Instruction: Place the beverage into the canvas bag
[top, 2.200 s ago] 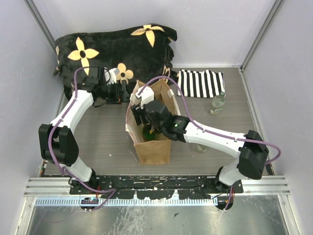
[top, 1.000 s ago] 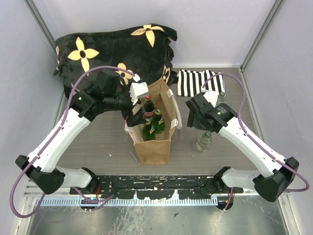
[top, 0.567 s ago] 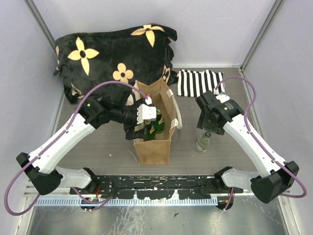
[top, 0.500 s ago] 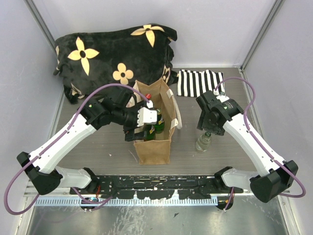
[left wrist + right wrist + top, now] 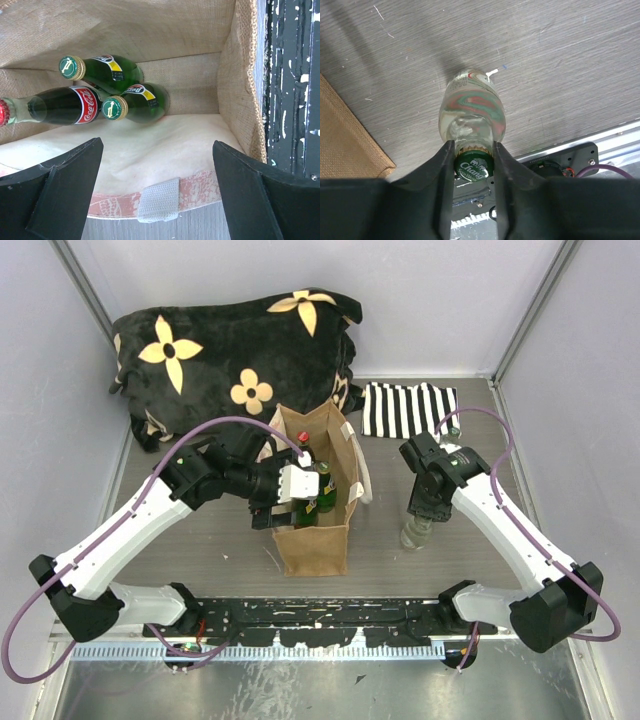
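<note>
The canvas bag (image 5: pixel 313 545) stands upright in the middle of the table, mouth open. Inside it stand two green bottles (image 5: pixel 107 70) (image 5: pixel 144 100) and a cola bottle (image 5: pixel 65 105) with a red cap. My left gripper (image 5: pixel 293 492) hangs over the bag's left rim, open and empty; the left wrist view (image 5: pixel 157 195) looks down between its wide-spread jaws into the bag. A clear bottle (image 5: pixel 414 533) with a green cap stands on the table right of the bag. My right gripper (image 5: pixel 473 165) is shut on its cap, straight above the clear bottle (image 5: pixel 472 107).
A black flowered blanket (image 5: pixel 230 340) lies at the back left and a black-and-white striped cloth (image 5: pixel 410 408) at the back right. A black rail (image 5: pixel 330 615) runs along the near edge. Grey walls close in both sides.
My left gripper rose and moved over the bag's left rim, open and empty. My right gripper came down onto the clear bottle and shut on its cap.
</note>
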Motion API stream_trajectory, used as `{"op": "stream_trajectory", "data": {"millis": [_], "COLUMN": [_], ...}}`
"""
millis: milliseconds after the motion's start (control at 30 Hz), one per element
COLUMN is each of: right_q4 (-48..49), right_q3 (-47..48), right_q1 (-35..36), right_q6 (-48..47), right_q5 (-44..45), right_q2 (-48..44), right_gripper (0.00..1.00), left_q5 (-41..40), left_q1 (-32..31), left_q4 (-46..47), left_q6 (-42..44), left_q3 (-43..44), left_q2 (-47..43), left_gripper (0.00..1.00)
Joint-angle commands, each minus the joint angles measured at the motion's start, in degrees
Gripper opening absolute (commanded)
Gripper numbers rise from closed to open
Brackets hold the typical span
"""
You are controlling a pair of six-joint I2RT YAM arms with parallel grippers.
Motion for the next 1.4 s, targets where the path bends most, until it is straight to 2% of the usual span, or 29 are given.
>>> {"op": "stream_trajectory", "data": {"millis": [0, 67, 100, 533, 800, 967, 1100, 1267, 1367], "right_q4": [2.42, 2.38, 2.34, -3.20, -4.93, -6.00, -7.88, -9.08, -7.91], "right_q3": [-0.27, 0.52, 1.23, 20.80, 34.00, 42.69, 51.54, 62.18, 68.03], "right_q1": [-0.34, -0.31, -0.31, -0.44, -0.40, -0.39, -0.42, -0.44, -0.44], "right_q6": [-0.51, -0.76, -0.89, -3.68, -6.81, -9.43, -11.54, -13.56, -15.33], "right_q5": [0.39, 0.74, 0.97, 3.03, 3.35, 3.15, 2.59, 1.42, 0.42], "right_q2": [0.07, -0.02, -0.16, 4.36, 9.53, 14.16, 18.70, 23.48, 25.77], "right_gripper": [0.11, 0.02, 0.01, 0.01, 0.01, 0.01, 0.01, 0.01, 0.01], "left_q5": [-1.36, -1.55, -1.57, -2.85, -10.87, -12.74, -11.66, -9.75, -9.62], "left_q1": [-0.35, -0.43, -0.39, -0.46, 0.21, 3.79, 9.35, 15.00, 15.99], "left_q4": [0.62, 0.84, 0.93, 2.61, 10.58, 11.40, 10.73, 10.53, 10.84], "left_q6": [1.18, 1.28, 1.29, 1.39, -5.68, -12.04, -17.00, -21.48, -22.37], "left_q3": [-1.18, -1.33, -1.33, -1.73, -1.20, 2.93, 7.01, 9.04, 8.59], "left_q2": [-1.45, -1.57, -1.51, -1.41, -1.12, 2.90, 5.75, 8.12, 8.49], "left_gripper": [0.98, 0.98, 0.98, 0.98, 0.98, 0.98, 0.98, 0.98, 0.98]}}
